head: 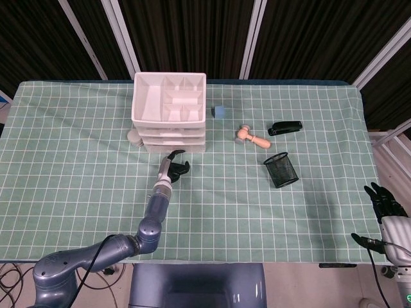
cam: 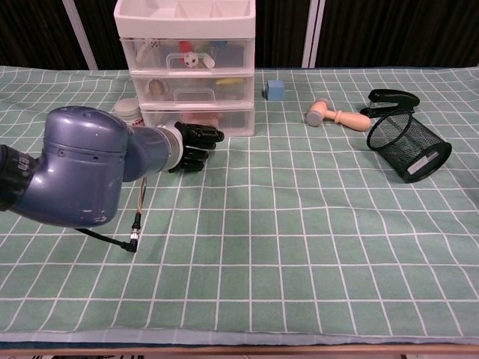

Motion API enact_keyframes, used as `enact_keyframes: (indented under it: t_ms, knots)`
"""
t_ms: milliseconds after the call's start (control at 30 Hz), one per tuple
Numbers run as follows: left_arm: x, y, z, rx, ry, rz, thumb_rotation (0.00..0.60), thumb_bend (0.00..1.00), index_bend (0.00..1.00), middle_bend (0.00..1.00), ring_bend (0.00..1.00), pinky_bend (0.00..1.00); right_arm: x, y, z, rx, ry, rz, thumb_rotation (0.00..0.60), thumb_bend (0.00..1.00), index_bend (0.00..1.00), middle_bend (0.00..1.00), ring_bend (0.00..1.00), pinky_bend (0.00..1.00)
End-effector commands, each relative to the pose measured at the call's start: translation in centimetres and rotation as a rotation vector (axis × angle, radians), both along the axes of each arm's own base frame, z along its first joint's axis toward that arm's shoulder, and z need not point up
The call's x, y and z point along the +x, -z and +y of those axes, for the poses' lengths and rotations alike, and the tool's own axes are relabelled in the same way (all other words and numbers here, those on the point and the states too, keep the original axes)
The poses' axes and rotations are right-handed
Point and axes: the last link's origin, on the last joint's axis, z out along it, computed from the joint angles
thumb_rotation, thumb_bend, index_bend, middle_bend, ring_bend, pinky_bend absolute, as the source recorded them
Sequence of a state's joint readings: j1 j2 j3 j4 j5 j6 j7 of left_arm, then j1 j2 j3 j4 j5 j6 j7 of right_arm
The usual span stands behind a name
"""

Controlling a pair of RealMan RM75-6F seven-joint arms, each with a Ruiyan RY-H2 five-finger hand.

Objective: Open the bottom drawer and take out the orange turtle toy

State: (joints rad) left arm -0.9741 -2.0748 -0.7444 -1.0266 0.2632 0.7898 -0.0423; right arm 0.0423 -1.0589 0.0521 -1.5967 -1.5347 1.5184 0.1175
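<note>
One left hand point(cam: 196, 144) reaches at the bottom drawer point(cam: 202, 120) of the white drawer unit point(head: 169, 113), fingers curled in; whether they grip the front, I cannot tell. Something orange shows blurred inside that drawer. Right hand point(head: 384, 200) hangs spread beyond the surface point(head: 308, 212).

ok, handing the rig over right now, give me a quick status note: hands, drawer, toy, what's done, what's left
Left hand: at the front of the bottom drawer, fingers curled, holding nothing visible; contact with the drawer unclear.
Right hand: parked off the table's right edge, fingers apart, holding nothing.
Drawer unit: far left-centre of the table; bottom drawer looks shut.
Orange turtle toy: something orange shows through the drawer front, not identifiable.
Done: approach only.
Left: pull the drawer open, take the toy out.
</note>
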Motion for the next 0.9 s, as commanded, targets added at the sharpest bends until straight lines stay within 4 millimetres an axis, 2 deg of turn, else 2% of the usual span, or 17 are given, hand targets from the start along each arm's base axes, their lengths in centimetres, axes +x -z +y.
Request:
enact_keyframes:
  t_ms: [33, 367, 633, 900]
  knots:
    - [-0.2, 0.0, -0.3, -0.006, 0.000, 0.000, 0.600, 0.53, 0.24, 1.00, 1.00, 1.00, 0.0, 0.0, 0.0, 0.000, -0.002, 0.000, 0.600, 0.01, 0.00, 0.00, 0.00, 0.21]
    - [-0.5, -0.5, -1.5, -0.011, 0.026, 0.001, 0.600, 0.53, 0.24, 1.00, 1.00, 1.00, 0.0, -0.1, 0.1, -0.004, -0.005, 0.005, 0.600, 0.01, 0.00, 0.00, 0.00, 0.21]
    - [-1.2, -1.1, -3.5, -0.034, 0.035, -0.002, 0.600, 0.53, 0.24, 1.00, 1.00, 1.00, 0.1, -0.1, 0.1, -0.008, -0.007, -0.001, 0.600, 0.01, 0.00, 0.00, 0.00, 0.21]
    - [-0.9, -2.0, -4.8, -0.043, 0.083, -0.011, 0.600, 0.53, 0.24, 1.00, 1.00, 1.00, 0.1, -0.2, 0.1, -0.009, -0.008, 0.000, 0.600, 0.01, 0.00, 0.00, 0.00, 0.21]
